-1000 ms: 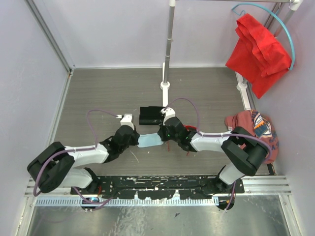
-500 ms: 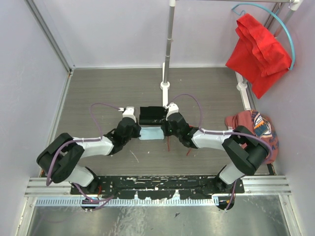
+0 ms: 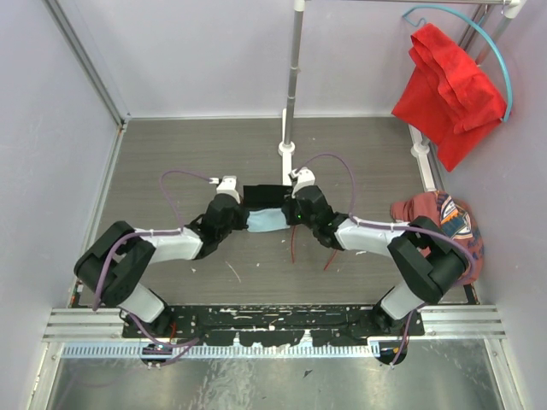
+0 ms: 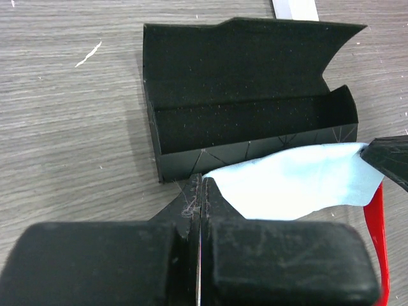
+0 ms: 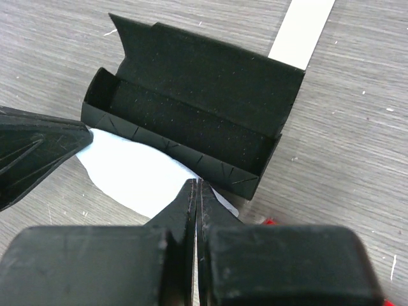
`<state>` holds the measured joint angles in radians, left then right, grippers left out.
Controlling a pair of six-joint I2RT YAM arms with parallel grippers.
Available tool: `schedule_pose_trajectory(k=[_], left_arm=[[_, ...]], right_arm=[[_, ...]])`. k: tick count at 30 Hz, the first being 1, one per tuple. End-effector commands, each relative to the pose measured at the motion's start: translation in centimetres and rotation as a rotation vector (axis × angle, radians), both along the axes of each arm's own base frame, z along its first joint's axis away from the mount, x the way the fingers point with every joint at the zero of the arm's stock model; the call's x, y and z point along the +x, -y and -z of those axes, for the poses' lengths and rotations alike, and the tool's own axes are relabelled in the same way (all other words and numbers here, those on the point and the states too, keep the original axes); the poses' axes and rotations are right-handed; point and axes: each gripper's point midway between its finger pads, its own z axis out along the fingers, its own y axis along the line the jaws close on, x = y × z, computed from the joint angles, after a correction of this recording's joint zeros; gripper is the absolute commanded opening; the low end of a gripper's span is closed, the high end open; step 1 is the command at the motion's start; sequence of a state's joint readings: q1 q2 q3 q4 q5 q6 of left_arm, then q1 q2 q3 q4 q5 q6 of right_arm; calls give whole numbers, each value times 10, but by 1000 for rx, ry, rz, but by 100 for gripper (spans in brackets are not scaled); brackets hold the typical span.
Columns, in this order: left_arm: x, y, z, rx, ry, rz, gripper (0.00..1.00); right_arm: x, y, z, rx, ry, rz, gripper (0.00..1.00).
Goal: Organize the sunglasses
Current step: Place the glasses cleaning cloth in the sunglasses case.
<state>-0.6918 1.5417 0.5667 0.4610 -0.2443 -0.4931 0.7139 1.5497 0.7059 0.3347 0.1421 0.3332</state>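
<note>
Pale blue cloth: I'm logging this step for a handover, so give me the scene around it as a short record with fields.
cloth: pale blue square cloth, stretched between both grippers at the case's near wall
left gripper: shut on the cloth's corner
right gripper: shut on the cloth's opposite edge
case: black oblong case, lid open, inside empty
sunglasses: red-framed sunglasses, outside the case, only red arms showing

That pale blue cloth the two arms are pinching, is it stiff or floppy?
Probably floppy: the cloth bows and curls between the left gripper and right gripper. It is likely very light, since thin fingertip pinches at its edges seem enough to hold it. It looks smooth, so it might slip free if tugged.
</note>
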Motion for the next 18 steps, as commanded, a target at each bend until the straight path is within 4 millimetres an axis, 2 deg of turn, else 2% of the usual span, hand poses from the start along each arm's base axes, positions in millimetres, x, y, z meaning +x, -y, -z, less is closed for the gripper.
schedule_pose_trajectory(k=[1,18], left_arm=[[19,7,-17,-32,55,1,0],[50,8,-25,-35,76,-13,0]], right_arm=[[22,-9,-27,61,76,0,1],[50,-4,-25,92,73,5,1]])
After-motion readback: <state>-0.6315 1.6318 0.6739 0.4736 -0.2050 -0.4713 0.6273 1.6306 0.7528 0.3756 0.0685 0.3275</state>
